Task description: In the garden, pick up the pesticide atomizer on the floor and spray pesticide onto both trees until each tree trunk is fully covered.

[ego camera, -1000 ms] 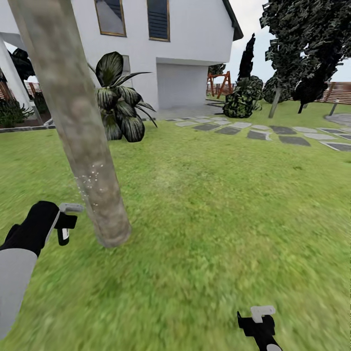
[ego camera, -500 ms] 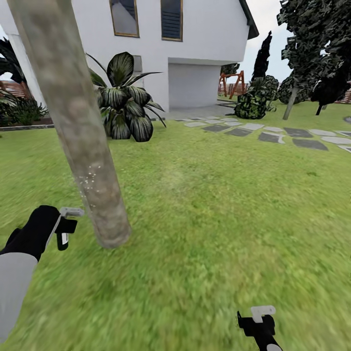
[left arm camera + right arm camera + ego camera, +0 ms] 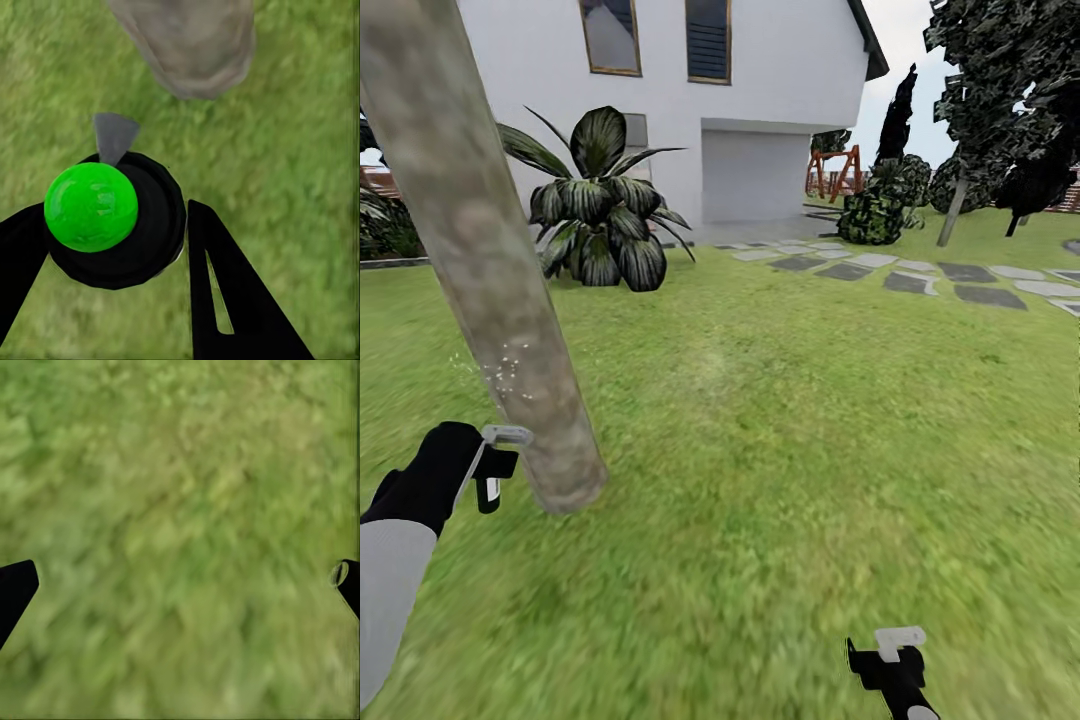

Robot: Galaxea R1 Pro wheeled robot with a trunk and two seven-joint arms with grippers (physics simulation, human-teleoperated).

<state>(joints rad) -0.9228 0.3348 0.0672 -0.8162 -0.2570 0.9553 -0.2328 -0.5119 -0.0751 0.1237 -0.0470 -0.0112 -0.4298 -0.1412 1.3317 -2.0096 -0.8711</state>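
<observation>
Your view has swung slightly, so the leaning grey-tan tree trunk (image 3: pixel 500 290) now sits further left, white droplets speckling it. Your left gripper (image 3: pixel 500 462) is clamping a black round object with a green ball top (image 3: pixel 91 207), just beside the trunk's base. Your right gripper (image 3: pixel 895 650) is hanging wide open and empty over the green lawn (image 3: pixel 810 430).

I stand on a wide green lawn (image 3: pixel 780 450). The leaning grey-tan tree trunk (image 3: pixel 490 270) rises from the grass. Beyond the trunk sits a broad-leaved dark plant (image 3: pixel 600 215); to the right of it, grey stepping stones (image 3: pixel 920 275) lie flat in the grass.
</observation>
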